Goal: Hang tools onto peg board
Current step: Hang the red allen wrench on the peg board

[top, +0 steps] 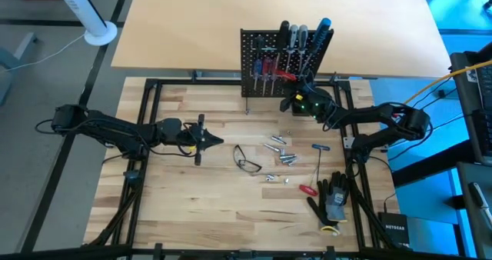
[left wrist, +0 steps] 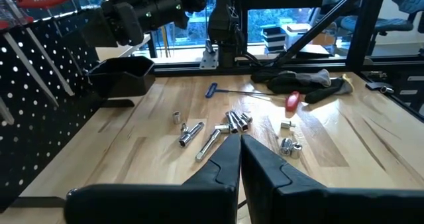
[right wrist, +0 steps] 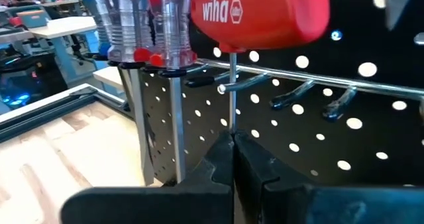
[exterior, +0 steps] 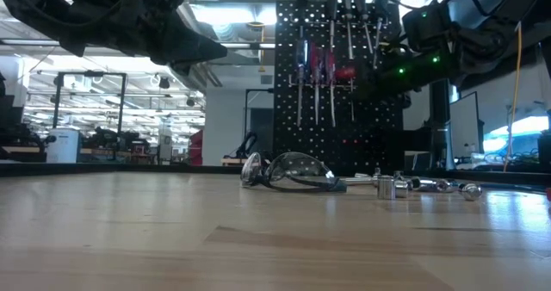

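Observation:
The black peg board [top: 284,64] stands upright at the table's far middle, with several screwdrivers [top: 269,64] hanging on it by their handles. My right gripper [top: 294,91] is at the board's front and shut on a tool with a red cross handle [right wrist: 265,12] and a thin metal shaft. My left gripper [top: 215,141] hovers over the table's left middle, shut and empty; its shut tips show in the left wrist view [left wrist: 240,144]. A red-handled tool [top: 307,189] and a blue-handled key [top: 321,148] lie on the table. My right gripper pinches the thin metal shaft [right wrist: 233,118] between its two fingertips, a short way below the red handle. The fingers come roughly level from the table's near right side toward the board and lie across the shaft. The shaft stands upright, with the handle just above a metal hook [right wrist: 228,88]; whether it rests there I cannot tell.
Safety glasses [top: 246,160], several metal sockets [top: 280,152] and black gloves [top: 334,198] lie on the table's middle and right. A small black cup [left wrist: 122,75] sits at the board's foot. More bare hooks [right wrist: 331,101] stick out of the board.

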